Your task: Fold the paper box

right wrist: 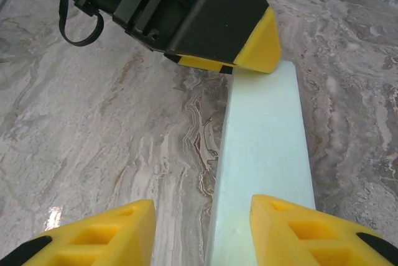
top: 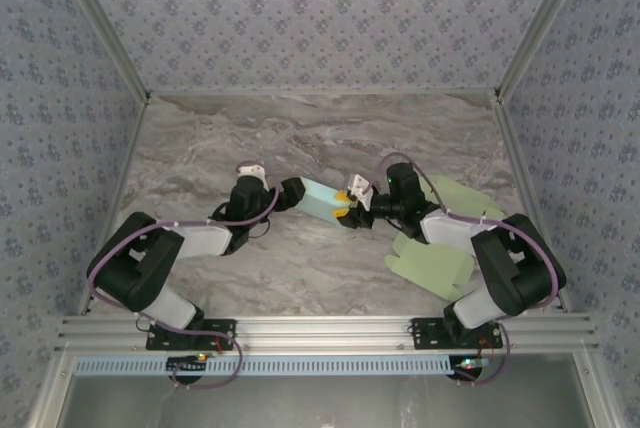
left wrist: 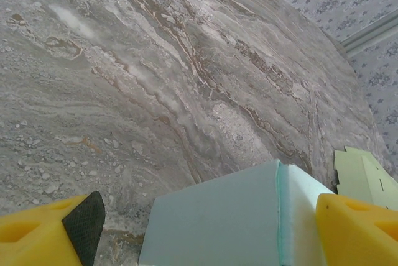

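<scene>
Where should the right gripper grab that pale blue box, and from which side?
Probably grip the pale blue box at its end nearest the right gripper, from the right along its length, pinching across its width. It is a long narrow slab, and the left gripper straddles the far end.

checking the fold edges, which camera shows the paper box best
The right wrist view: the paper box lies close up along one long face, with its edges sharp. The top external view shows it small, its ends partly covered. The left wrist view cuts it off at one corner.
</scene>
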You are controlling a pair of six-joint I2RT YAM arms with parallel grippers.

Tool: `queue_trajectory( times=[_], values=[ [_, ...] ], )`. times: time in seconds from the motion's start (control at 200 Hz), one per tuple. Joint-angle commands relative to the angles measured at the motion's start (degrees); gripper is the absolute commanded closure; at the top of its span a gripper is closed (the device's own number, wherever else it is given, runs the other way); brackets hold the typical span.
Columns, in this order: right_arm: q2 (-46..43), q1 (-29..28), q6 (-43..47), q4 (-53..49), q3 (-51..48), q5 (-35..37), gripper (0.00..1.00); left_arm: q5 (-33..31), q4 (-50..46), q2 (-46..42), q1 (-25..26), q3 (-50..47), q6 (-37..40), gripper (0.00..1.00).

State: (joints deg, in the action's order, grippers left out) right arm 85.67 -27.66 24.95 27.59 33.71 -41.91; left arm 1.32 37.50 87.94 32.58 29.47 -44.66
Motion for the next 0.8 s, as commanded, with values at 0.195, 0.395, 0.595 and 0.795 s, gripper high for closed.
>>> queue_trajectory(
  times=[0.195, 0.395, 0.595, 0.795],
  values=[
    [-8.7, -2.1, 2.6, -12.2, 2.9, 8.4, 0.4, 0.0, -14.7, 1.2, -0.5, -2.6, 2.8, 0.11],
    [-8.5, -2.2, 9.7, -19.7, 8.0, 15.1, 0.17, 0.2, -16.0, -0.5, -0.5, -1.7, 2.9, 0.1],
    [-1.2, -7.5, 9.1, -27.1, 15.2, 20.5, 0.0, 0.4, -18.0, -0.8, -0.6, -0.6, 3.1, 0.09],
    [5.7, -10.1, 11.6, -33.9, 19.8, 27.9, 0.13, 0.4, -17.7, -1.0, -0.7, -0.9, 2.0, 0.08]
  ],
)
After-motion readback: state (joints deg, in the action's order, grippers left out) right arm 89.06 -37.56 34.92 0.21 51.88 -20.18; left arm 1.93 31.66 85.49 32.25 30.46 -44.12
